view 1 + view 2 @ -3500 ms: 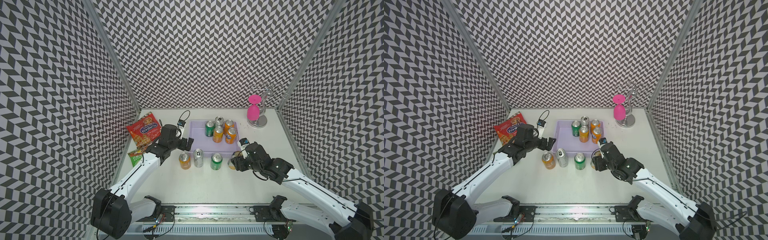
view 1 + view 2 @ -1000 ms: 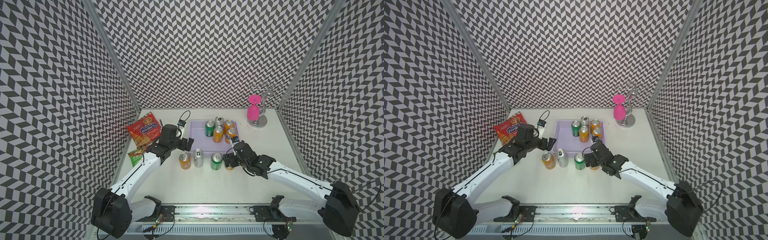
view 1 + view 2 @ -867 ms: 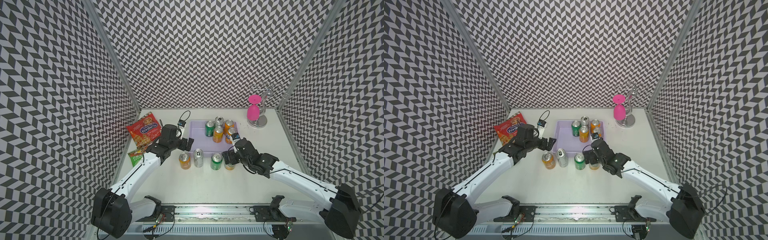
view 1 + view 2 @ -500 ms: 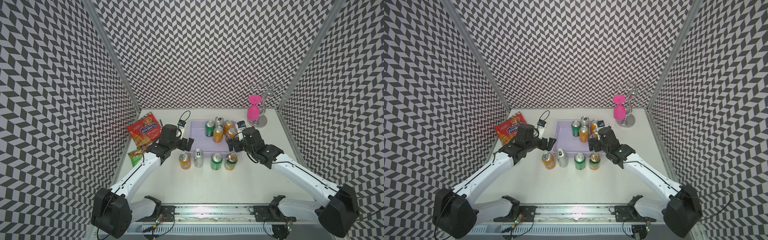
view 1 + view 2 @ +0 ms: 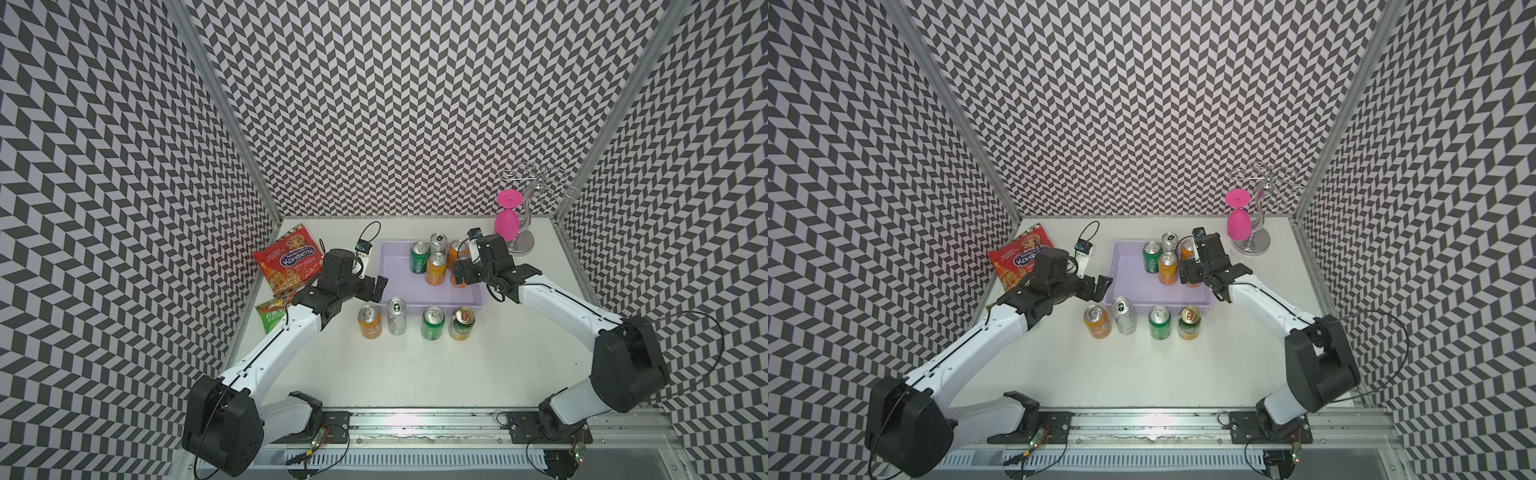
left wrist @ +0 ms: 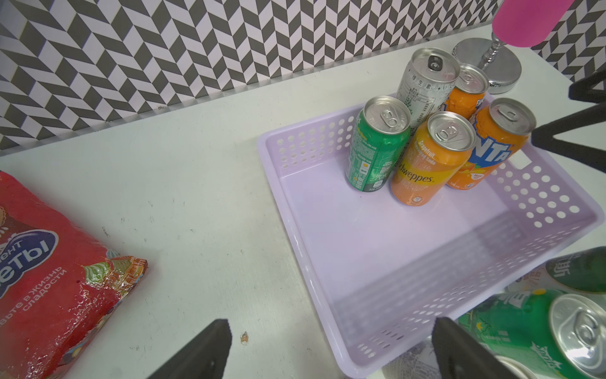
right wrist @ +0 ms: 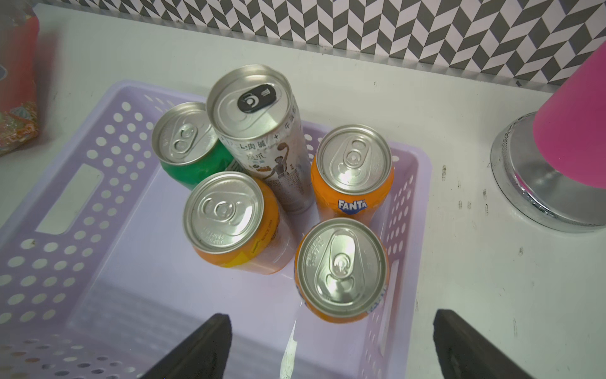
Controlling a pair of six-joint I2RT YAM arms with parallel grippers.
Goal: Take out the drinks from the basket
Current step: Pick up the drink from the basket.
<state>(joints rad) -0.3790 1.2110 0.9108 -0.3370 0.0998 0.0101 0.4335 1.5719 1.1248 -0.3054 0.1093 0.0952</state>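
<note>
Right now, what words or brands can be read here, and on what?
"Конфеты": red snack bag.
"FANTA": orange can in the basket.
"Grapefruit", "chweppes": neighbouring orange can.
"L-肉碱": silver can.
Print on the green can: too small to read.

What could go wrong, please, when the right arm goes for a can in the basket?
1. The open right gripper hovers over the near Fanta can, which stands tight between the Schweppes can and the basket wall. A descending finger could strike either, and might topple the tall silver can behind.
2. The green-and-gold can and three others stand in a row close to the basket's near wall. If the basket slides, they may tip.
</note>
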